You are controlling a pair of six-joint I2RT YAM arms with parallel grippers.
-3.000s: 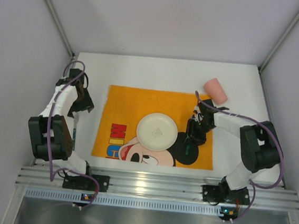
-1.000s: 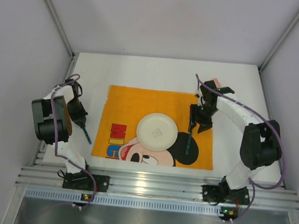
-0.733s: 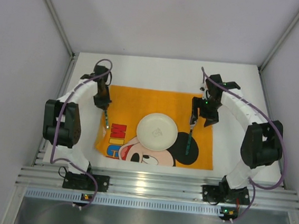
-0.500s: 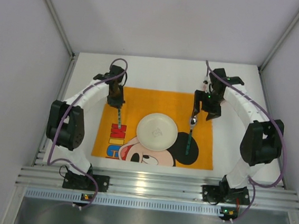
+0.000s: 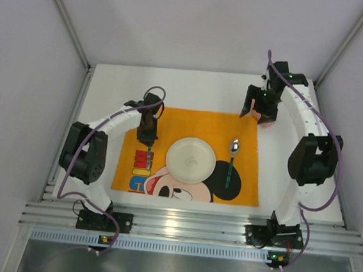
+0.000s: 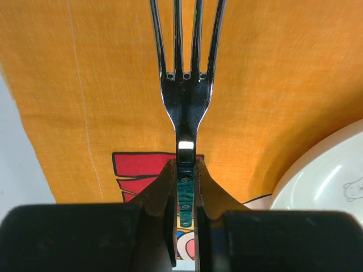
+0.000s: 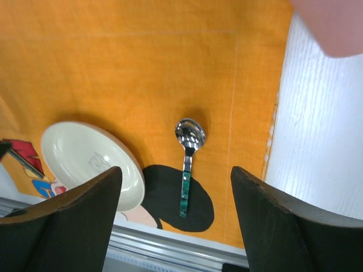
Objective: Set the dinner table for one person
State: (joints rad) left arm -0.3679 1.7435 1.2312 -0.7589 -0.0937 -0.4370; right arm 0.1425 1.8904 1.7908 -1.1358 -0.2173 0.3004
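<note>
Orange cloth mat (image 5: 170,119) spread on matte white dinner table (image 5: 186,88); round white plate (image 5: 190,161), green-handled steel spoon (image 5: 231,161) laid on it. Green-handled steel fork (image 6: 186,85) pinched in left gripper (image 6: 184,187) left of plate, unplaced. Pink cup (image 5: 267,116) near spread-jawed right gripper (image 7: 174,173), seemingly outstanding

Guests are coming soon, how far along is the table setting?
Done: plate and spoon lie on the mat, spoon right of plate. In hand: left gripper holds the fork over the mat, left of the plate. Left: setting it down, then the cup by the open right gripper.
</note>
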